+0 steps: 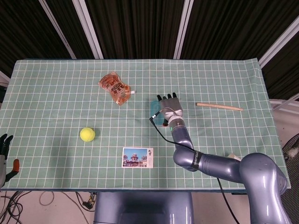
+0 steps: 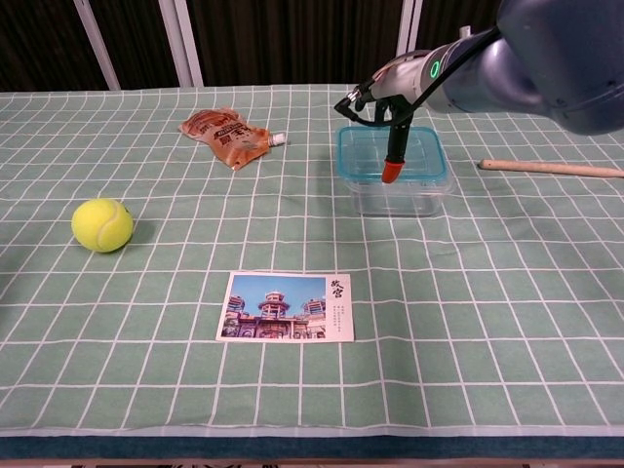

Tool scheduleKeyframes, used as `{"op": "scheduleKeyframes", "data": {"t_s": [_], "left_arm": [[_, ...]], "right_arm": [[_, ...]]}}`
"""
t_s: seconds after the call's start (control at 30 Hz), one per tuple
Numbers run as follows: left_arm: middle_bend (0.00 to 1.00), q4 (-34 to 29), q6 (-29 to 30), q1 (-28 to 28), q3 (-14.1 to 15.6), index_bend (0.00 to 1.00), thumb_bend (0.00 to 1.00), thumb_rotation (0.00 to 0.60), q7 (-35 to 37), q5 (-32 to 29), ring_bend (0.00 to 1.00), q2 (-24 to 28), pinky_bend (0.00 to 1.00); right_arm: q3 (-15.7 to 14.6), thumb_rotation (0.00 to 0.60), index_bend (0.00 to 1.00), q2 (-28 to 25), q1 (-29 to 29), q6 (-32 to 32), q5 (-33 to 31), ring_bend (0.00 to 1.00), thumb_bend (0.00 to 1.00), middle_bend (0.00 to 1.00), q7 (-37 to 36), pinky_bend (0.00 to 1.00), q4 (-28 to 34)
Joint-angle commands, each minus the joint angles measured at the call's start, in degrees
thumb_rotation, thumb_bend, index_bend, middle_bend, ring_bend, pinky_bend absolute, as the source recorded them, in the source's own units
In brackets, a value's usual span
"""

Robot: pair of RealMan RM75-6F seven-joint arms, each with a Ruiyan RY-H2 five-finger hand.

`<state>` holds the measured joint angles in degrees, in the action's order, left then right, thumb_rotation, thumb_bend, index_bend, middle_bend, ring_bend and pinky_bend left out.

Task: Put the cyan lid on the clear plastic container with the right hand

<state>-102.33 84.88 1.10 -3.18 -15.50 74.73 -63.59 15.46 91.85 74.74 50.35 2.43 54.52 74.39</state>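
Observation:
The clear plastic container (image 2: 394,198) stands right of the table's middle with the cyan lid (image 2: 419,161) lying on top of it. My right hand (image 2: 395,90) holds the lid from above, and its red-tipped thumb (image 2: 390,172) points down onto the lid near the front rim. In the head view the right hand (image 1: 169,111) covers most of the container, and only a strip of the cyan lid (image 1: 156,116) shows at its left. My left hand (image 1: 4,151) hangs off the table's near left corner, fingers apart and holding nothing.
An orange pouch (image 2: 225,136) lies at the back left, a yellow tennis ball (image 2: 101,224) at the left and a postcard (image 2: 287,307) near the front. A wooden stick (image 2: 551,169) lies right of the container.

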Motion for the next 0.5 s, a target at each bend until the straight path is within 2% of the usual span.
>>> {"op": "scheduleKeyframes", "data": {"t_s": [0.03, 0.5], "left_arm": [[0.0, 0.02, -0.02, 0.03, -0.02, 0.05, 0.5, 0.6, -0.04, -0.09, 0.0, -0.02, 0.0], [0.0, -0.05, 0.06, 0.08, 0.06, 0.05, 0.5, 0.6, -0.1, -0.26, 0.0, 0.02, 0.0]], "right_arm": [[-0.07, 0.6, 0.0, -0.1, -0.01, -0.2, 0.01, 0.11, 0.24, 0.45, -0.14, 0.0, -0.32], [-0.64, 0.6, 0.0, -0.91, -0.07, 0.13, -0.15, 0.11, 0.24, 0.45, -0.32, 0.0, 0.75]]}}
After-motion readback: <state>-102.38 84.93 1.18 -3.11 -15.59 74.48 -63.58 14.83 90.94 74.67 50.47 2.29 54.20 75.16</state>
